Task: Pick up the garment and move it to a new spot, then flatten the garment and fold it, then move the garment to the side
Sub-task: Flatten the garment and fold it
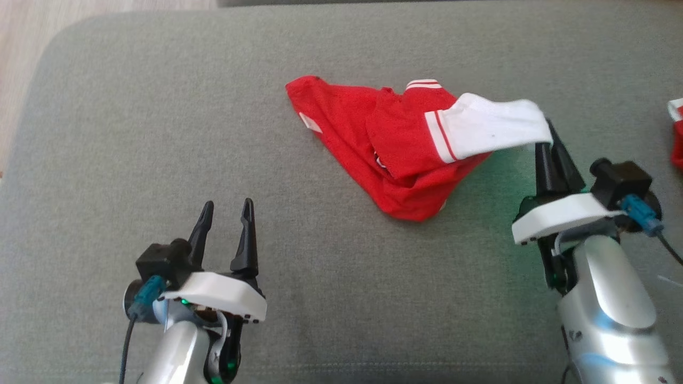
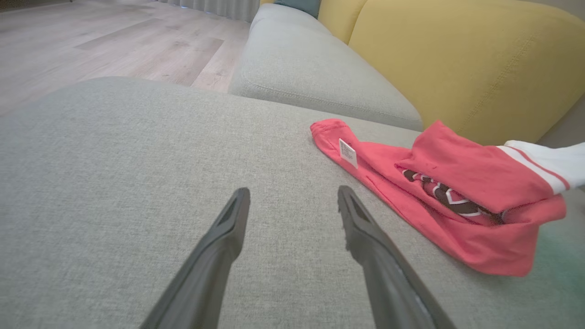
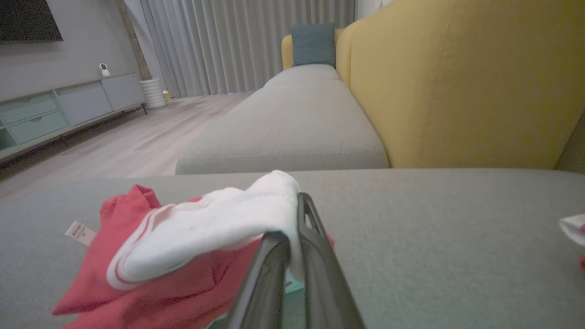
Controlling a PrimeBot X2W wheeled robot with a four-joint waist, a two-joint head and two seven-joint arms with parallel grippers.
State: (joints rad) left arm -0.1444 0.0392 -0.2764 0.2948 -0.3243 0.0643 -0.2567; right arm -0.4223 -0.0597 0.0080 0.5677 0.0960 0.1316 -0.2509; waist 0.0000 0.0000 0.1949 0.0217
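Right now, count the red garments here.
2. One garment lies centrally, white sleeve pinched by the right gripper; a second garment pokes in at the right edge, mostly cut off.

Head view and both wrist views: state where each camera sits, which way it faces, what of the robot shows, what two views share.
Head view: on the head, looking down at the cushion and red garment; open left tool, right tool shut on its white part.
Left wrist view: on that wrist, facing along the open tool towards the yellow sofa back.
Right wrist view: on that wrist, facing along the shut tool towards the curtains.
Both wrist views share garment and sofa back.
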